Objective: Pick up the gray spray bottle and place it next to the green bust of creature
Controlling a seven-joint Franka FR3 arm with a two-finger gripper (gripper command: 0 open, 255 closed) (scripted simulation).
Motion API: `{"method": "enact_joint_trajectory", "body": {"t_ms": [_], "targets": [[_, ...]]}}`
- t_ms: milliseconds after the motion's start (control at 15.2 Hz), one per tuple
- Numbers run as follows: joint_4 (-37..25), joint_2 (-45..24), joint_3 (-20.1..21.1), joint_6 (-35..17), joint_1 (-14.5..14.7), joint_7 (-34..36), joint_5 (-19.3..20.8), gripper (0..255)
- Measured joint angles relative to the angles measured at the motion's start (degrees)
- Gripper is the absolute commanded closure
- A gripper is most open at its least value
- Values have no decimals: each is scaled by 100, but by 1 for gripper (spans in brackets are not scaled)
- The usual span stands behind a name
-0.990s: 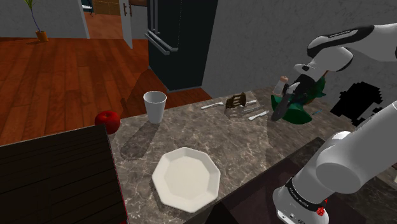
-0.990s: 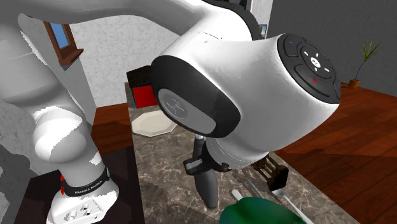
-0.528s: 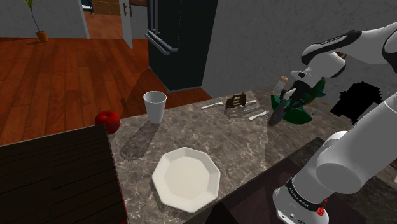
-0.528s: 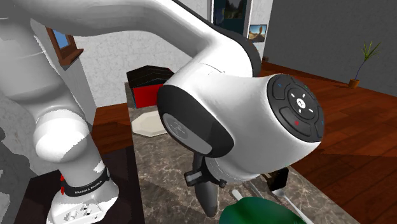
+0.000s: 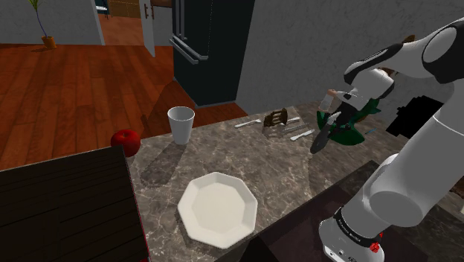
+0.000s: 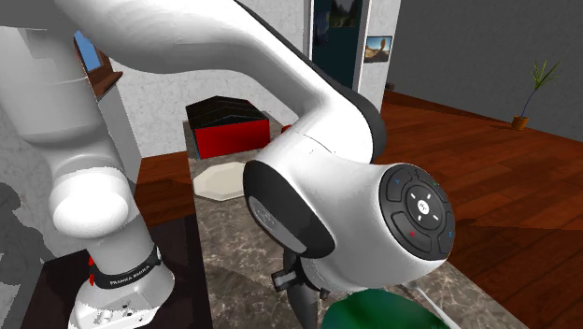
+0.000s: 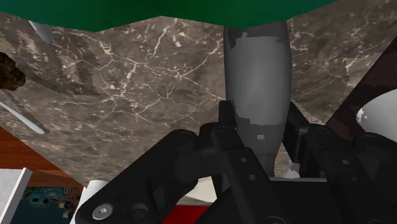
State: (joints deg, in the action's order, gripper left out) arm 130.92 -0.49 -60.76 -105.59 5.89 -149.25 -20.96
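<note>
My gripper (image 5: 337, 114) is shut on the gray spray bottle (image 5: 323, 135), which hangs tilted with its base low over the dark marble counter (image 5: 245, 160). The green bust (image 5: 349, 128) stands just behind the bottle, toward the shoulder view's right. In the wrist view the black fingers (image 7: 226, 118) clasp the bottle (image 7: 257, 76) at its narrow neck, and the green bust (image 7: 191, 11) lies just beyond it. From the second exterior view the bottle (image 6: 305, 305) hangs under the big white wrist joint, close beside the bust (image 6: 383, 312). I cannot tell whether the base touches the counter.
On the counter are a white octagonal plate (image 5: 218, 208), a white cup (image 5: 181, 124), a red apple (image 5: 126, 140), a small brown rack (image 5: 276, 117) and loose cutlery (image 5: 301, 135). A dark box (image 5: 67, 205) stands at the shoulder view's lower left. The arm's stand (image 5: 349, 238) is at the lower right.
The gripper has carried the bottle a little lower and toward the shoulder view's left, closer to the counter beside the bust. The wrist has dropped in the second exterior view.
</note>
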Motion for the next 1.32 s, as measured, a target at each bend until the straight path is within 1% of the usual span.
{"method": "enact_joint_trajectory", "body": {"t_ms": [198,594,660,1056,1320], "targets": [[71,-277,13,-129,-18,-239,-245,255],[72,-347,16,-161,-34,-310,-313,255],[70,-353,16,-162,-35,-314,-319,0],[85,-364,21,-164,-32,-317,-323,0],[-383,-214,-83,344,-105,-155,-68,0]]}}
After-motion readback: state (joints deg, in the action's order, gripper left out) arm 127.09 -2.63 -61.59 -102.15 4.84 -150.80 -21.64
